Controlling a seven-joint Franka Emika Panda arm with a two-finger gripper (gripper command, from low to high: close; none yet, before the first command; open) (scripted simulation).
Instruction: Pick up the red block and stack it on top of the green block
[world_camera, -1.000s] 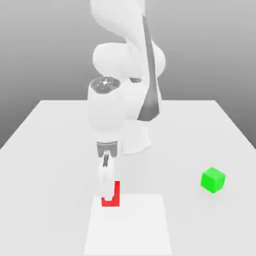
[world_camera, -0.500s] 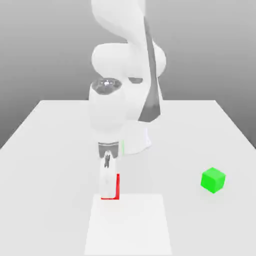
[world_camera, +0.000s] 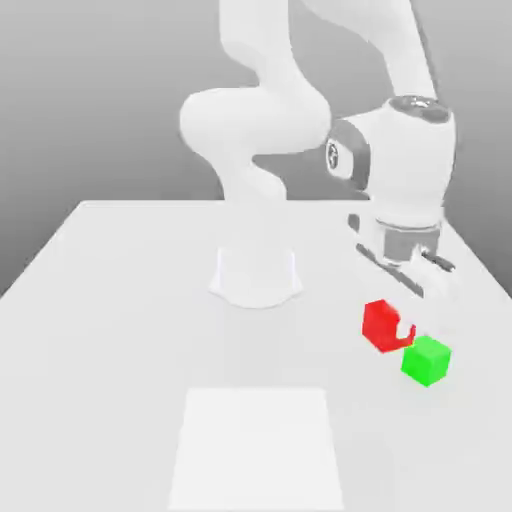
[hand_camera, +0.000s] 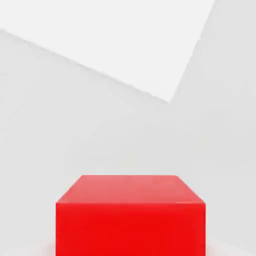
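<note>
Exterior view, gripper (world_camera: 403, 330) grasping red block (world_camera: 381, 324) aloft, just beside green block (world_camera: 426, 360), unlabelled.

White table (world_camera: 110, 300), green block (world_camera: 426, 360) resting on it, paler square patch (world_camera: 257, 447), arm's base (world_camera: 256, 276)

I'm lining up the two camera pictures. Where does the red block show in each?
Exterior view: the small matte red cube hangs at the pincer, just off the small matte green cube on the exterior view's left.
Hand view: the red cube sits close to the camera.
Shared landmark: the brighter white square patch on the grey table.
</note>
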